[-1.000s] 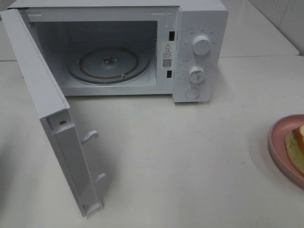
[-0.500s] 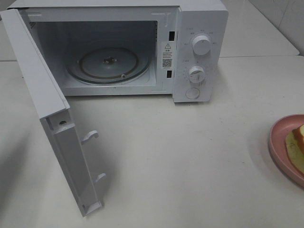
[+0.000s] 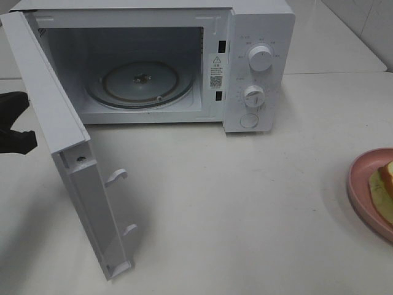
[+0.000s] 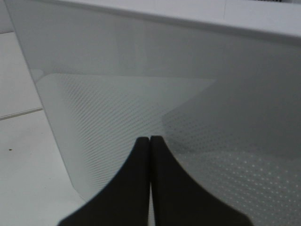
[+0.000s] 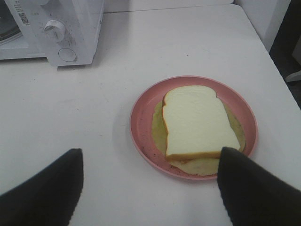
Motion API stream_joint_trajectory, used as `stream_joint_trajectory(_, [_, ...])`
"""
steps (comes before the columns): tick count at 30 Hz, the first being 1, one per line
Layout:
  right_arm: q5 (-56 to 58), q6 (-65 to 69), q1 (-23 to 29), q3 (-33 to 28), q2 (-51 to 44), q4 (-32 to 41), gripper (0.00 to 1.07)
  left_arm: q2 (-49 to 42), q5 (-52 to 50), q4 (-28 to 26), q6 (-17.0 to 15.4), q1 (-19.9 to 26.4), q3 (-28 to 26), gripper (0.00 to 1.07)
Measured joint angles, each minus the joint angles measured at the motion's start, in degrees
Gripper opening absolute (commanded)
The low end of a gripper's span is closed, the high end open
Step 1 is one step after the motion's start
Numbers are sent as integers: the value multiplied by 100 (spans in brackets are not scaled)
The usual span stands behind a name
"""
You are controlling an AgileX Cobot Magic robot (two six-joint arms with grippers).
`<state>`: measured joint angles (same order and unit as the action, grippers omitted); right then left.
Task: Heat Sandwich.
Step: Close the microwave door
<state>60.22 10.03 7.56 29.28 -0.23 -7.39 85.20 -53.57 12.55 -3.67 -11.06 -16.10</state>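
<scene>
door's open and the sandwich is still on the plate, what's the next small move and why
Probably move the closed left gripper against the outer face of the open door and push it shut: the sandwich lies untouched on the pink plate, the microwave stands open with its turntable bare.

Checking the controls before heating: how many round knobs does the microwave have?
2: upper knob and lower knob, stacked on the microwave panel's right side, above a round button. None seems hidden.
</scene>
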Motion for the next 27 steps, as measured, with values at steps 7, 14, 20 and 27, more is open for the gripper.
stream_joint_trajectory(7, [0, 0, 0, 0, 0, 6, 76, 430, -74, -516, 218, -596, -264, 0])
stream_joint_trajectory(14, [0, 0, 0, 0, 0, 6, 76, 768, -80, -1501, 647, -1427, -739, 0])
stream_joint_trajectory(20, [0, 0, 0, 0, 0, 6, 76, 1026, -80, -2040, 1014, -1879, -1140, 0])
stream_joint_trajectory(27, [0, 0, 0, 0, 0, 6, 76, 1490, -57, -2624, 1450, -2384, -1862, 0])
